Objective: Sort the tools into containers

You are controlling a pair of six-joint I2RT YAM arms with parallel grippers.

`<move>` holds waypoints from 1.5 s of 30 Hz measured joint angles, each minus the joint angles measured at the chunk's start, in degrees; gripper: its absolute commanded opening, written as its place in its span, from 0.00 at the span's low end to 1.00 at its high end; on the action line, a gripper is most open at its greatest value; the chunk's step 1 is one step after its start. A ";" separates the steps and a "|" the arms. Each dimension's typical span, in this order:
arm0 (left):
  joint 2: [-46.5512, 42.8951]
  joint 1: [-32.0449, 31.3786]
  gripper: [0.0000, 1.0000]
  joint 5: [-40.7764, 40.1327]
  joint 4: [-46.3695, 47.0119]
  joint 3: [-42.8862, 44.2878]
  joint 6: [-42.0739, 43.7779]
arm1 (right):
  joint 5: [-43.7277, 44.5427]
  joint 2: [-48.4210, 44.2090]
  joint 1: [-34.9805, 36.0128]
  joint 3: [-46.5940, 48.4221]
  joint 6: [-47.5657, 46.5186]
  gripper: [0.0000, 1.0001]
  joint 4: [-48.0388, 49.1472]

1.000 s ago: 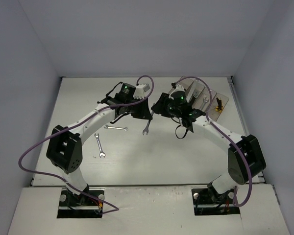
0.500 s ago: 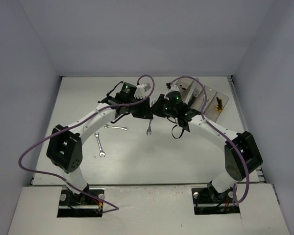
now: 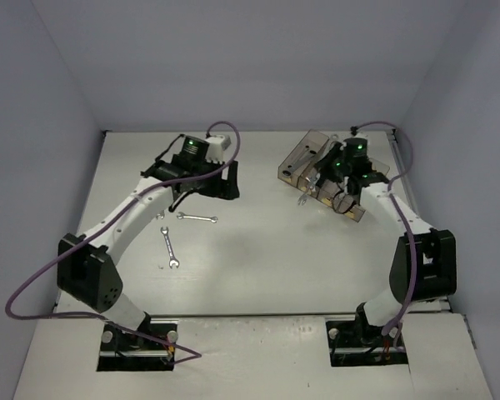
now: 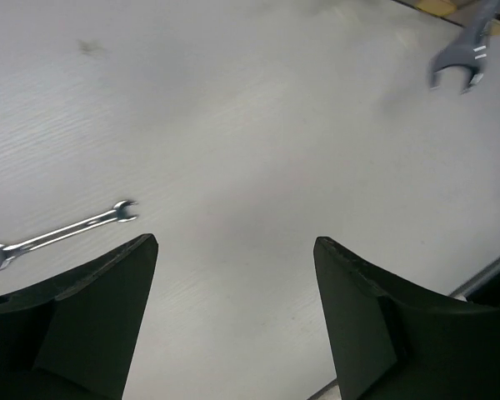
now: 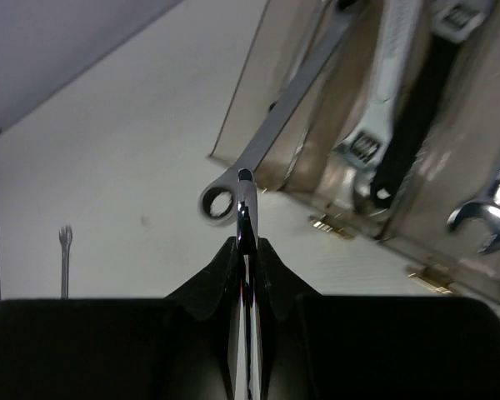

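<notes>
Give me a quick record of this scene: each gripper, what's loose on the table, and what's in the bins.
Left gripper: open, empty, over the table
Right gripper: shut on a silver wrench, close to the bins
Loose on table: far wrench, near wrench
In bins: black-handled wrench among silver ones
</notes>
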 measured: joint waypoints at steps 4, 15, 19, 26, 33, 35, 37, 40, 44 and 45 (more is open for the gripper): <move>-8.75 5.59 0.73 -5.00 -1.49 -4.34 3.41 | -1.44 0.62 -10.72 4.45 -0.62 0.00 -2.36; -19.67 8.64 0.76 -17.14 -3.63 -19.07 8.14 | -3.28 19.65 -18.58 17.12 -3.24 0.02 -3.27; -18.47 9.45 0.77 -18.11 -3.71 -19.58 8.36 | -3.28 25.69 -18.49 18.48 -3.96 0.13 -3.92; -16.89 10.82 0.78 -18.91 -3.73 -19.63 6.88 | -3.91 28.97 -18.33 20.32 -5.86 0.34 -4.30; -13.05 11.57 0.78 -21.34 -4.67 -22.64 1.66 | -3.15 25.66 -17.85 20.12 -10.22 0.38 -6.13; -12.09 12.31 0.78 -21.78 -4.92 -23.81 0.01 | -2.96 21.67 -17.64 18.76 -11.59 0.40 -7.02; -10.76 13.65 0.77 -22.14 -5.37 -24.05 -0.54 | -3.02 15.69 -17.45 16.39 -12.79 0.41 -8.09; -6.51 16.75 0.71 -21.65 -6.07 -21.35 -0.18 | -3.70 4.40 -16.91 12.53 -14.08 0.43 -8.62; 3.93 21.31 0.61 -17.48 -5.56 -11.36 2.61 | -4.89 -11.46 -13.77 4.95 -15.13 0.50 -7.85; 6.43 22.04 0.61 -16.85 -4.95 -8.99 3.43 | -5.32 -14.69 -12.47 3.10 -15.35 0.50 -7.89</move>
